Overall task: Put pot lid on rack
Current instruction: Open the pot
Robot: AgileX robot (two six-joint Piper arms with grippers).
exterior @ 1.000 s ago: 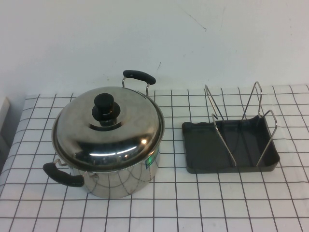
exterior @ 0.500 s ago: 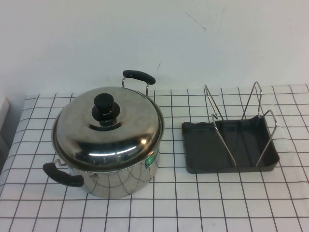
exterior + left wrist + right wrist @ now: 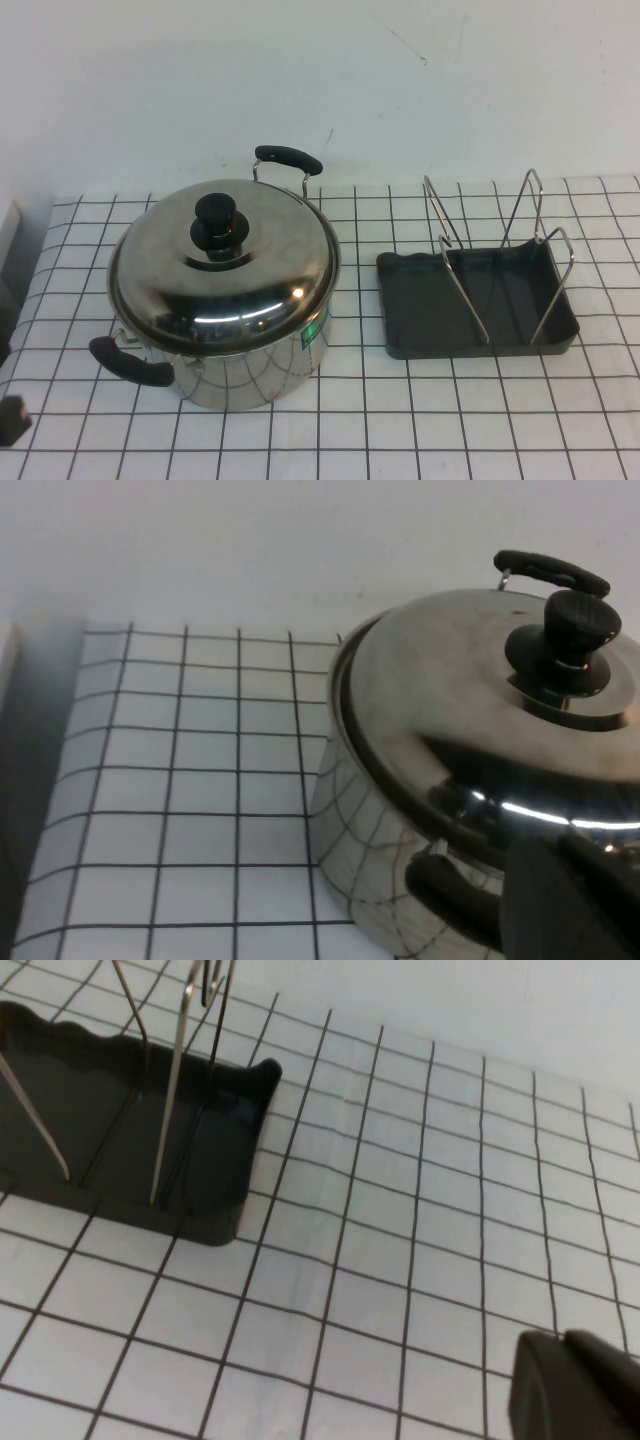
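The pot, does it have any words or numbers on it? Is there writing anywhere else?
Pot: a small green sticker on its side, too blurred to read.
Pot lid, rack, checked tablecloth: no writing.
Left gripper at the table's near left edge, right gripper near the rack: no labels visible.

Left tool (image 3: pixel 10 420) & right tool (image 3: pixel 580 1385): matte black, blocky, rounded edges.

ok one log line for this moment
lid: on pot | rack: no lid | left tool: table's left edge | right tool: right of rack
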